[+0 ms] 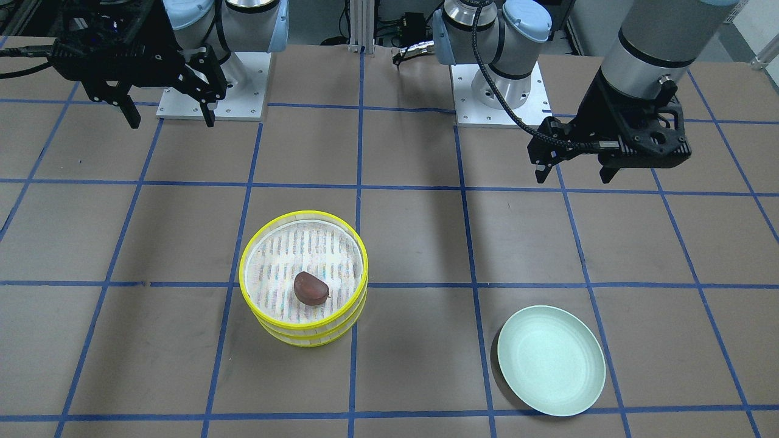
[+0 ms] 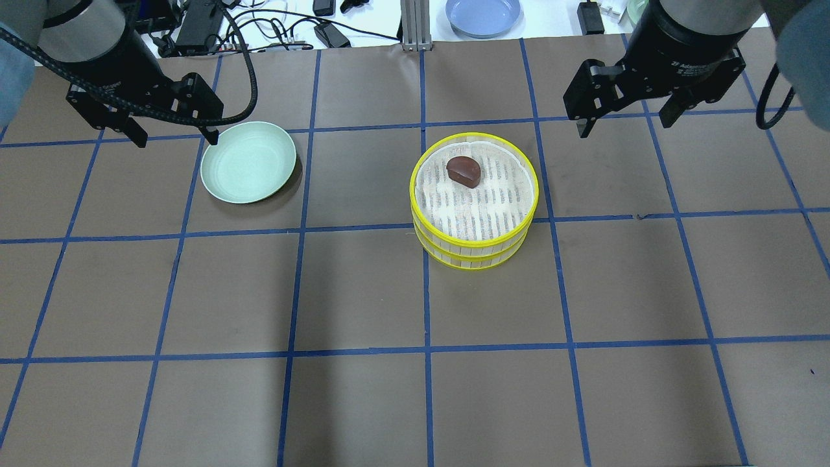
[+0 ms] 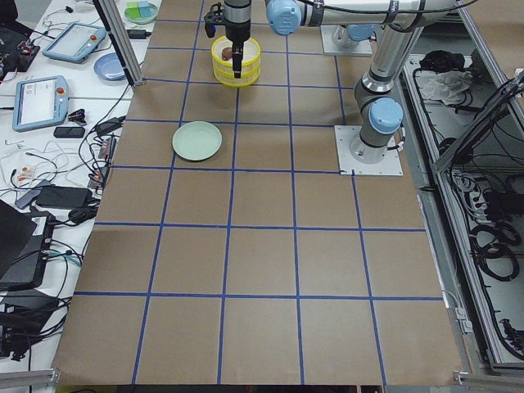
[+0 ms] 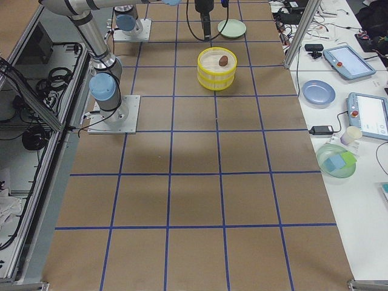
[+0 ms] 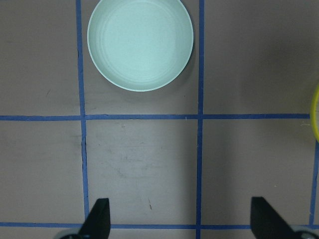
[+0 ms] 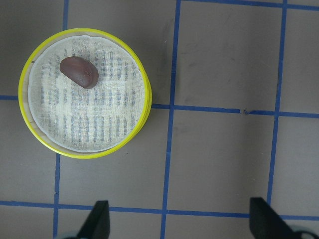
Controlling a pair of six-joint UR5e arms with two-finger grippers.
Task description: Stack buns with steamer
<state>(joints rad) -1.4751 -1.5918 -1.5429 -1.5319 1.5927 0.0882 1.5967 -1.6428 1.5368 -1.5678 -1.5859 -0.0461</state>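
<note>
The steamer's two yellow-rimmed trays [image 1: 304, 249] stand stacked one on the other near the table's middle [image 2: 480, 207]. The dark reddish-brown bun [image 1: 311, 288] lies on the top tray's slatted bottom, also in the overhead view [image 2: 463, 171] and the right wrist view [image 6: 79, 71]. The cream-white bun is hidden. My right gripper [image 2: 626, 128] is open and empty, high and to the right of the stack. My left gripper [image 2: 175, 138] is open and empty, high beside the pale green plate [image 2: 248, 162].
The green plate [image 1: 551, 361] is empty; its top edge is cut off in the left wrist view [image 5: 140, 44]. The arm bases [image 1: 502, 91] stand at the robot's edge of the table. A blue plate [image 2: 483, 14] and cables lie on the white bench beyond the far edge.
</note>
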